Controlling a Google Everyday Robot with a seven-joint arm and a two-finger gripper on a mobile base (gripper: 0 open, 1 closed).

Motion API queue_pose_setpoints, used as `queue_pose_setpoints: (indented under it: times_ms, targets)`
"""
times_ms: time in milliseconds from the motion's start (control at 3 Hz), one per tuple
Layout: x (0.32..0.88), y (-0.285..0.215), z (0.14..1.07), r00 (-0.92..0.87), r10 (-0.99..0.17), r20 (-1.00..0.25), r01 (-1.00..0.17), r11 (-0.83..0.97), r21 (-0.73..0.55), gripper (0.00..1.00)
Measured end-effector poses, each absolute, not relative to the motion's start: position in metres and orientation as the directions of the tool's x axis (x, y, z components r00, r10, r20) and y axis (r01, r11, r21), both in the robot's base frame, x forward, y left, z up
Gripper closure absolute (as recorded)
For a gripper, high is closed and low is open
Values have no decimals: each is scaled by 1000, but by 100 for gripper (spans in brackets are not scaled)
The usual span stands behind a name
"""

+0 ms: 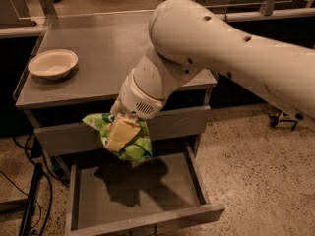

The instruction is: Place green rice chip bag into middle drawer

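My gripper (120,134) hangs from the big white arm in front of the cabinet. It is shut on the green rice chip bag (133,149), a crinkly light-green bag that dangles above the pulled-out middle drawer (142,222). The bag hangs over the rear part of the drawer's grey tray and casts a shadow on the tray floor (147,195). The tray holds nothing that I can see. The blue drink can is hidden behind the arm.
A white bowl (53,64) sits at the left of the grey cabinet top (103,43). A shut drawer front (177,122) runs behind the bag. Black cables (34,195) hang at the cabinet's left. Speckled floor (261,171) lies to the right.
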State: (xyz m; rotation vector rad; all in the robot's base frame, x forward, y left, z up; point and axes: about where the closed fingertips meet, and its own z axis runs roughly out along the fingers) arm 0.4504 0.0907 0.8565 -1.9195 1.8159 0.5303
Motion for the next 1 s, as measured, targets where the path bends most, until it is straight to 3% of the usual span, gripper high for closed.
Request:
queue_pose_setpoints:
  times_ms: [667,1000]
  targets:
    - [407,77,798,-40,-835,-548,-998,6,64,100]
    - [407,77,798,-40,-835,-548,-998,6,64,100]
